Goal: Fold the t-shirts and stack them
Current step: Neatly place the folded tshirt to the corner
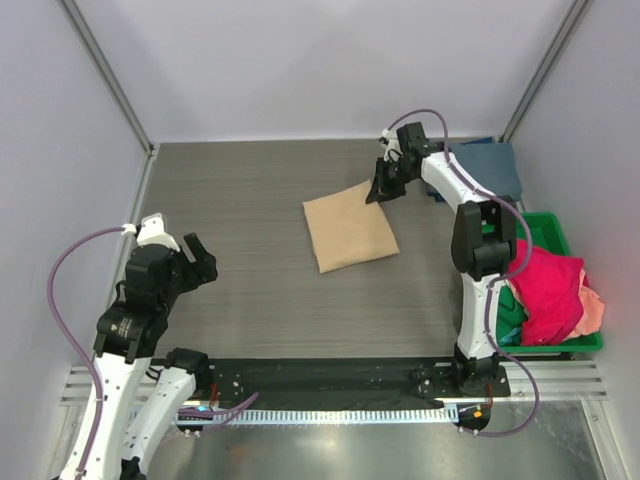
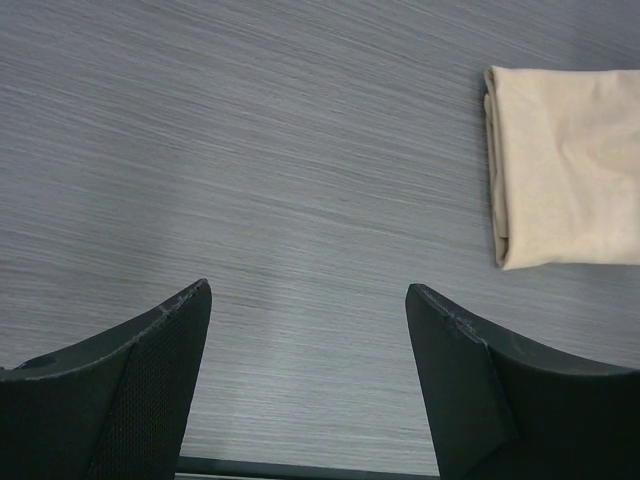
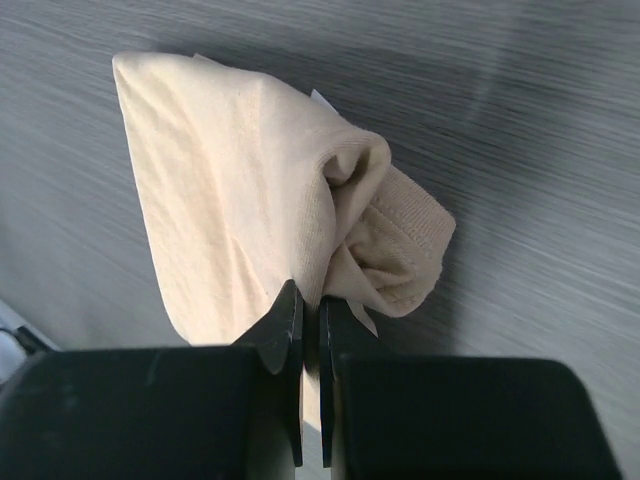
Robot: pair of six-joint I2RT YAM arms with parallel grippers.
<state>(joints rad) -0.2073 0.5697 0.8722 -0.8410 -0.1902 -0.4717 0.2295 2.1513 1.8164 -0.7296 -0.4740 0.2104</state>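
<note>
At the far right corner of the folded tan t-shirt [image 3: 240,190], my right jaws are clenched on a bunched bit of hem. It lies mid-desk [image 1: 250,200]. My left jaws hang released over bare woodgrain, well apart. Beside my right arm, a magenta t-shirt [image 1: 548,290] tops the green bin [image 1: 553,226].

Bright, even overhead light; soft shadows; wrist views' near edges slightly blurred.

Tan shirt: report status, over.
Left gripper open, empty. Right gripper shut on tan shirt, far corner. Shirt folded, mid-table. Nothing blocking.
</note>
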